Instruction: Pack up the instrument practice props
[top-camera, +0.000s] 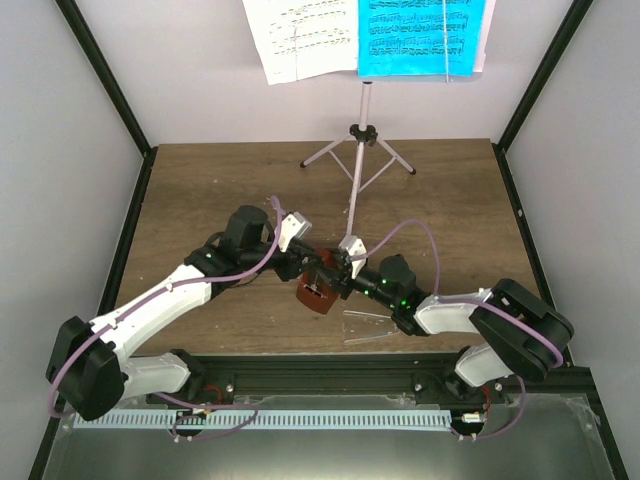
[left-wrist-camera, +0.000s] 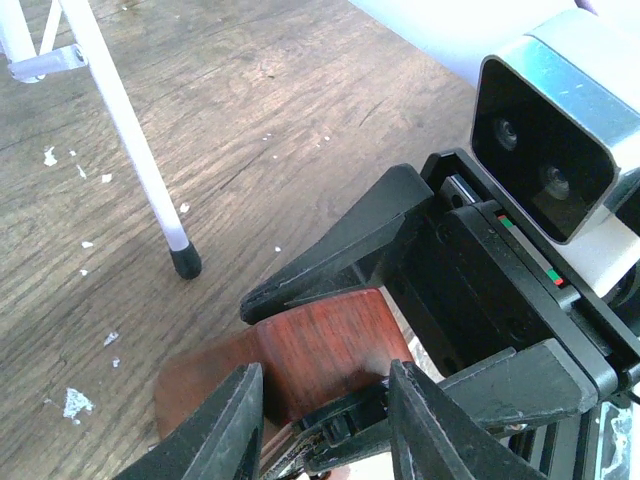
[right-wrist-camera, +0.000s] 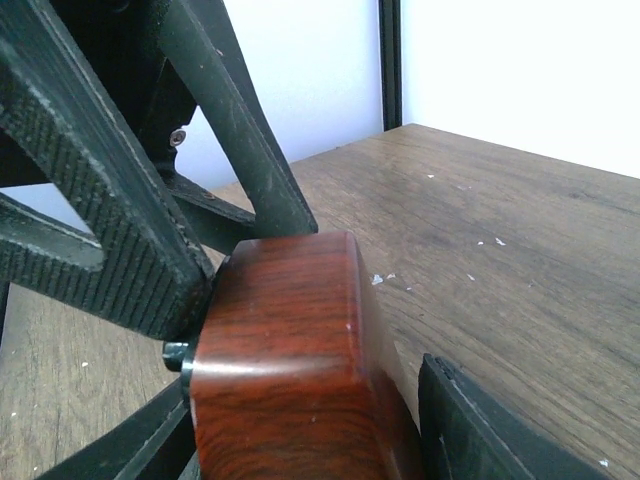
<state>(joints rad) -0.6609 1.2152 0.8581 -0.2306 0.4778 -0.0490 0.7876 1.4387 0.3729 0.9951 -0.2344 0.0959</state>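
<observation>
Metronome, small, brown, wooden and pyramid-shaped (top-camera: 318, 292), is at the middle of the wooden surface (top-camera: 220, 190), directly between your grippers and equally near both: left gripper (left-wrist-camera: 325, 410) part shut at its front face, right gripper (right-wrist-camera: 300, 455) straddling it from opposite, grip unclear.

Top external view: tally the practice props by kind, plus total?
Pale pink tripod music stand: 1
Music sheets: 2 (one white, one cyan)
Small brown wooden metronome: 1
Clear plastic cover, lying loose: 1
Total: 5
</observation>
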